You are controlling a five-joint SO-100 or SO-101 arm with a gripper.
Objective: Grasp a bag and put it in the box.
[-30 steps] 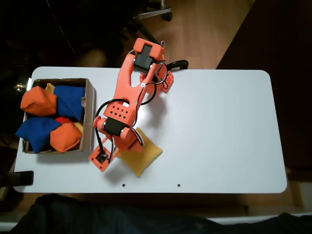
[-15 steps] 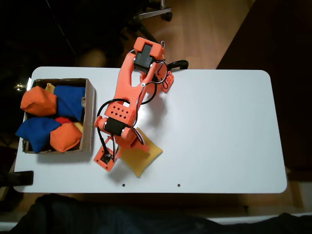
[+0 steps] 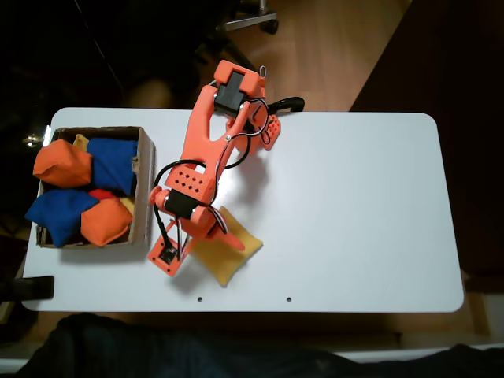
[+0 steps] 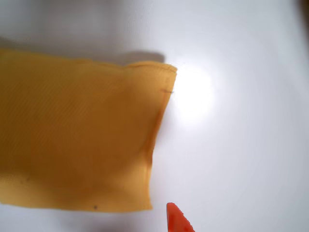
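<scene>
The bag (image 3: 228, 250), the yellow one, lies flat on the white table (image 3: 354, 205), and the claw (image 3: 167, 257) hangs over its left part in the fixed view, so the bag extends from the claw to the right and downward in that picture. In the wrist view only one orange fingertip (image 4: 177, 220) enters from the bottom edge, and it stands beside the lower right corner of the bag (image 4: 77, 140), over the bare table and not over the cloth (the other finger I cannot find). The claw is open, and nothing is between its fingers as far as the pictures show. In the wrist view the bag fills the left half and its right edge runs nearly from top to bottom; the finger is just to the right of this edge. I judge that the claw must shift toward the cloth, to the left in the wrist view, before it can close on the bag. The box (image 3: 143, 189), already holding orange and blue bean bags, stands near the claw, on its left in the fixed view, so the carrying afterwards should be short.
</scene>
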